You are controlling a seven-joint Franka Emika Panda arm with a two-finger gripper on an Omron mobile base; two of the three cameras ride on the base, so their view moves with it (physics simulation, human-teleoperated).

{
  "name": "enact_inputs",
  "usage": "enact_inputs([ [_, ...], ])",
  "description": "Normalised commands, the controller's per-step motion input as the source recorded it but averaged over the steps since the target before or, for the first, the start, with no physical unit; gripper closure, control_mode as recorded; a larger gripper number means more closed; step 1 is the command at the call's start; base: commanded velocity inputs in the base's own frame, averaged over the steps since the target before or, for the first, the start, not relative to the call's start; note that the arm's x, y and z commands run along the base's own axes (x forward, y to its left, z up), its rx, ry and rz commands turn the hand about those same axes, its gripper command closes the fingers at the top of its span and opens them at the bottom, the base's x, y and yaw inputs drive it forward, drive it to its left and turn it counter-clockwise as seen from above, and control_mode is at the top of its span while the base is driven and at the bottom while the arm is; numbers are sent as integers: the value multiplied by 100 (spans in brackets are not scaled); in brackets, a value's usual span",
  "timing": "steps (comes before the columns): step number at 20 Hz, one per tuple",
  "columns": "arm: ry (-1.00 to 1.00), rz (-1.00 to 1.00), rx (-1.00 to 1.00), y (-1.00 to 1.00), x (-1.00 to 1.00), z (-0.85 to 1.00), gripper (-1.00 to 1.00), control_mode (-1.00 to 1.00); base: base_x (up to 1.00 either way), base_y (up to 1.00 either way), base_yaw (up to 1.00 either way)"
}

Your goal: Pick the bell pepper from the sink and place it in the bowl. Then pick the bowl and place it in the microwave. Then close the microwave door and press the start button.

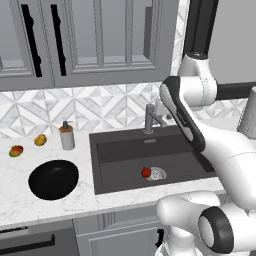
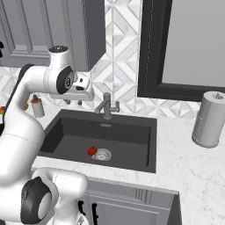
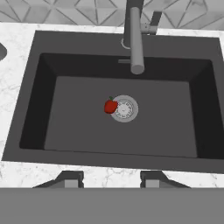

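The small round red bell pepper (image 3: 110, 106) with its bit of green stem lay on the floor of the dark grey rectangular recessed sink (image 3: 65, 113), near the middle of the basin and touching the left rim of the round silver drain (image 3: 124, 108), well clear of every wall. The two-finger gripper (image 3: 111, 180) hung high above the basin's front edge, its dark tips parted with nothing between them. The grey metal faucet (image 3: 135, 39) reached out from the back edge over the basin, its spout ending just behind the drain.

The pepper looked light, firm and smooth-skinned, so it would likely roll or slip if pinched off-centre; a grip across its widest part, from straight above, seemed safest, the stem being too slight to trust. The wide glossy black bowl (image 1: 53, 179) waited on the marble counter (image 1: 20, 200), left of the sink and near the front edge.
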Motion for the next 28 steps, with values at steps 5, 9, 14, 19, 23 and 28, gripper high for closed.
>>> enact_inputs([
  [5, -2, 0, -1, 16, -14, -1, -100, -100, 0, 0, 0],
  [9, 13, 0, 0, 29, -5, -44, -100, -100, 0, 0, 0],
  [14, 12, -1, 0, 32, 4, -83, -100, -100, 0, 0, 0],
  [19, 0, -25, 0, 36, 38, -67, -100, -100, 0, 0, 0],
  [23, 2, -30, 0, -4, 24, -51, -100, -100, 0, 0, 0],
  [28, 14, -11, 0, -24, 11, -50, -100, -100, 0, 0, 0],
])
